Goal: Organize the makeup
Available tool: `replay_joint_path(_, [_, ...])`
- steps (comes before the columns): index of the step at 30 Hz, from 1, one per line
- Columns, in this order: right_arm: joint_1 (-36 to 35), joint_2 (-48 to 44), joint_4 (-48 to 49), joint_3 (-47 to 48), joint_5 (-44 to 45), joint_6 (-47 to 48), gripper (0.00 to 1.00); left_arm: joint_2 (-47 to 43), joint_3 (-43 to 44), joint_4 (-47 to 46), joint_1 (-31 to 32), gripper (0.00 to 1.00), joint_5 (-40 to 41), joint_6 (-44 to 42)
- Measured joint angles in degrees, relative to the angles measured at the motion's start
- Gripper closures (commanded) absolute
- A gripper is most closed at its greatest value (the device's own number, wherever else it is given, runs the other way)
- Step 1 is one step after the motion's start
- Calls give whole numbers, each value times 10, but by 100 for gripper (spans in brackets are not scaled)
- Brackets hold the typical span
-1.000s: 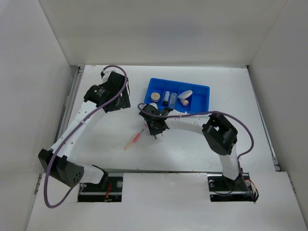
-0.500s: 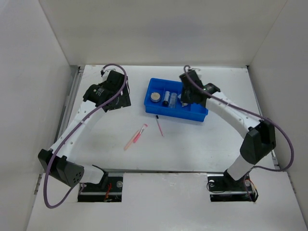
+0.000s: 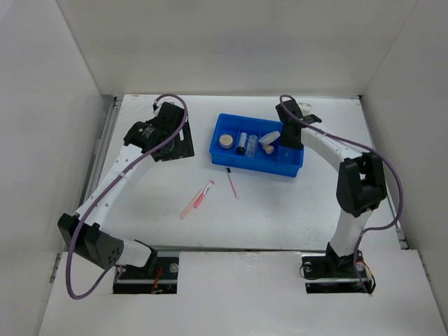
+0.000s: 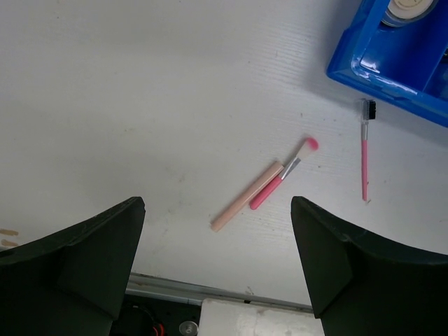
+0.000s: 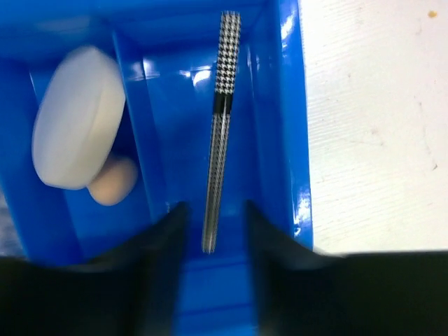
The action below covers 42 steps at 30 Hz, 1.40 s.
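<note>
Counting three loose on bench (image 3: 280, 210): beige stick (image 4: 241, 201), pink brush (image 4: 287, 171), pink wand (image 4: 364, 161); one patterned stick (image 5: 220, 126) in tray (image 5: 290, 140). Spread: left end effector (image 4: 218, 210), right end effector (image 5: 212, 213).

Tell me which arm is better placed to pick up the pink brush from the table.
Left, I judge. The left end effector, open, points at the pink brush beside a beige stick on the table. The right end effector is over the blue tray, farther away.

No writing, label or number is legible.
</note>
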<state>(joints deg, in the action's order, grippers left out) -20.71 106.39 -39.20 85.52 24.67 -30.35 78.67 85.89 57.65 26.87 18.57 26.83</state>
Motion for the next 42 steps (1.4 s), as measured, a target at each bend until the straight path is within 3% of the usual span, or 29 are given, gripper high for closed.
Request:
replay_joint_path(2, [1, 2, 0, 7, 5, 2, 35, 0, 0, 0, 0, 17, -3, 0])
replay_joint_path(5, [-1, -4, 2, 13, 7, 5, 35, 1, 0, 0, 0, 17, -6, 0])
replay_joint_path(9, [-21, -83, 31, -45, 1, 14, 55, 3, 0, 0, 0, 17, -6, -1])
replay_joint_path(12, [-71, -162, 39, -82, -27, 21, 55, 3, 0, 0, 0, 17, -5, -2])
replay_joint_path(15, [-152, -185, 58, -84, -57, 25, 53, 5, 0, 0, 0, 17, -2, -3])
replay_joint_path(19, [-261, -141, 88, -106, -101, 15, 53, 10, 1, 0, 0, 17, 14, 2])
replay_joint_path(23, [-313, -68, 92, -129, -128, -2, 53, 10, 2, 0, 0, 17, 27, 12])
replay_joint_path(32, [-319, 53, 97, -90, -116, -25, 63, 10, 4, 2, 0, 17, 38, 16])
replay_joint_path(37, [-323, 70, 103, -72, -97, -42, 70, 10, 5, 3, 0, 17, 41, 16])
replay_joint_path(40, [-325, 73, 101, -70, -85, -49, 79, 10, 5, 4, 0, 17, 42, 15])
replay_joint_path(42, [-326, 75, 100, -67, -79, -54, 91, 10, 5, 4, 0, 17, 42, 15])
